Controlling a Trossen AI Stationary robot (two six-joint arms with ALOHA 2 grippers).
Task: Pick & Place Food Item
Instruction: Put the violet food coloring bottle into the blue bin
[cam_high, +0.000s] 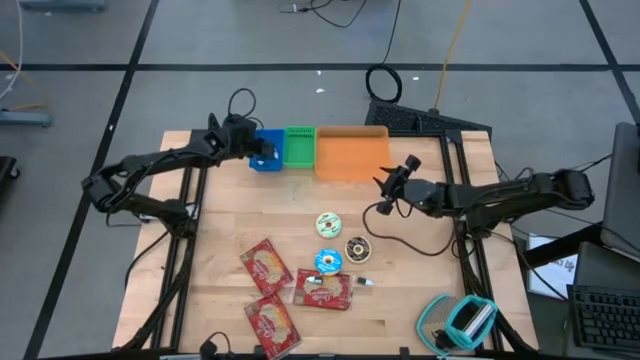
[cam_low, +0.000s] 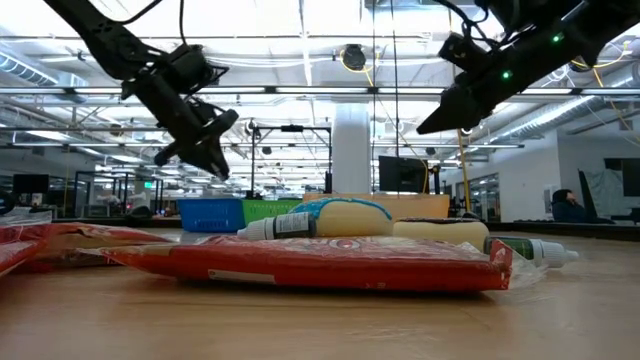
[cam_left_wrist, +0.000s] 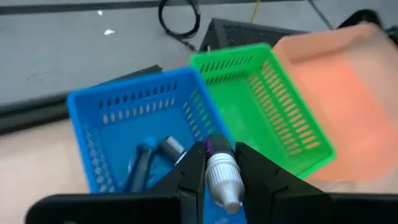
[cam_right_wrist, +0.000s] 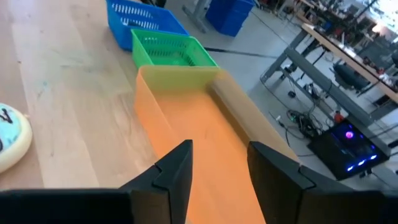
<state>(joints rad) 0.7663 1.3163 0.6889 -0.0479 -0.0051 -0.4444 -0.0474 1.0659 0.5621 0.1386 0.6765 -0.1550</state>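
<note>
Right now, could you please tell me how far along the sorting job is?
Done: the blue basket already holds a couple of tubes. In hand: the left pincer grips a small tube above it. Left: donuts, red packets and two tubes on the table. The right pincer hangs empty over the orange tray.

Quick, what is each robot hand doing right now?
Left gripper: shut on a small tube above the blue basket.
Right gripper: open, empty.
</note>
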